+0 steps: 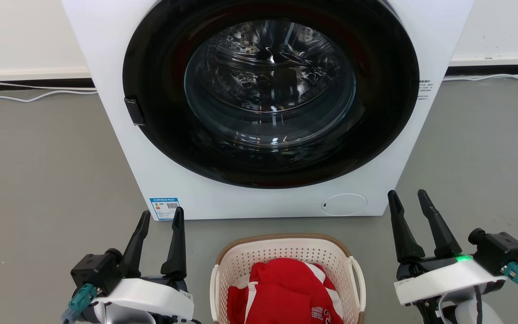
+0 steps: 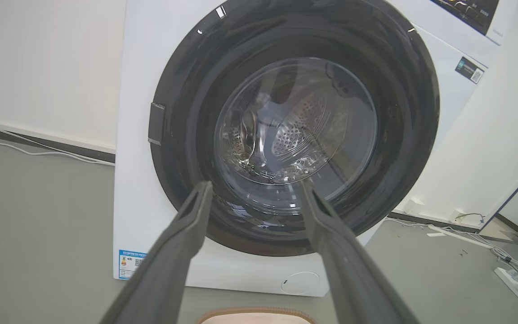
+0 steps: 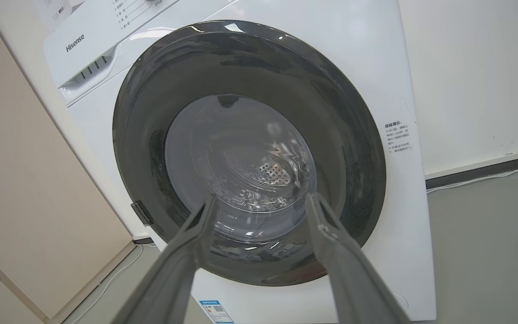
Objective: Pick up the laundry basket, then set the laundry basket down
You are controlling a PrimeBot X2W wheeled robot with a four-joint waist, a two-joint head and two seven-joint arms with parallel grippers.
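Observation:
The laundry basket (image 1: 331, 256), cream-white and perforated with a brown rim, sits on the floor at the bottom centre of the head view, between my two arms. A red garment with white trim (image 1: 286, 292) lies inside it. White loop handles stand at its left and right sides. My left gripper (image 1: 162, 216) is open, left of the basket and apart from it, fingers pointing at the washer. My right gripper (image 1: 408, 198) is open too, right of the basket, holding nothing. A sliver of the basket's brown rim (image 2: 254, 311) shows at the bottom of the left wrist view.
A white front-loading washer (image 1: 169, 171) with a shut dark round door (image 1: 270, 94) stands just behind the basket. Grey floor lies on both sides. White cables (image 1: 29, 95) run along the wall base, and a power strip (image 2: 517, 281) lies on the floor.

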